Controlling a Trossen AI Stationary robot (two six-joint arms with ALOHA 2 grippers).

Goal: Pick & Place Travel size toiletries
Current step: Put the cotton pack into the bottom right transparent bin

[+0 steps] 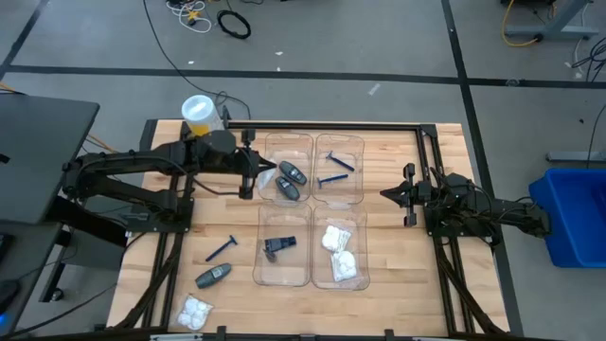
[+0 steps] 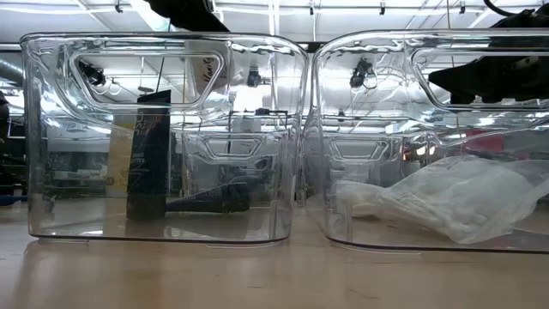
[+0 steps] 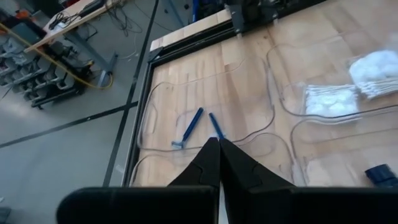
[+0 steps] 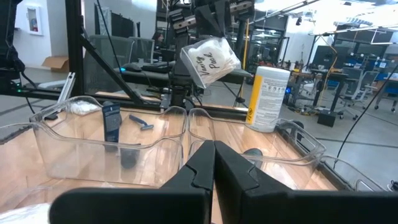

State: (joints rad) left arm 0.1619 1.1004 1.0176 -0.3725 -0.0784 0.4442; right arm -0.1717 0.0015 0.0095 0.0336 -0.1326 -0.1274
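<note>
Packet [image 4: 210, 61] marked "Vanity Pack"

Around the wooden table [image 1: 398, 284] lies a grey concrete floor [image 1: 360, 43] crossed by dark tape lines [image 1: 284, 76], with loose cables [image 1: 232, 21] coiled at about 11 o'clock from the table and a blue bin [image 1: 576, 213] at 3 o'clock. A dark flat surface [image 1: 38, 156] (perhaps a desk or screen) sits at 9 o'clock. Beyond the table the room is a bright workshop with metal racks [image 4: 99, 31], workbenches [image 4: 317, 81] and ceiling light strips [image 2: 274, 10].
</note>
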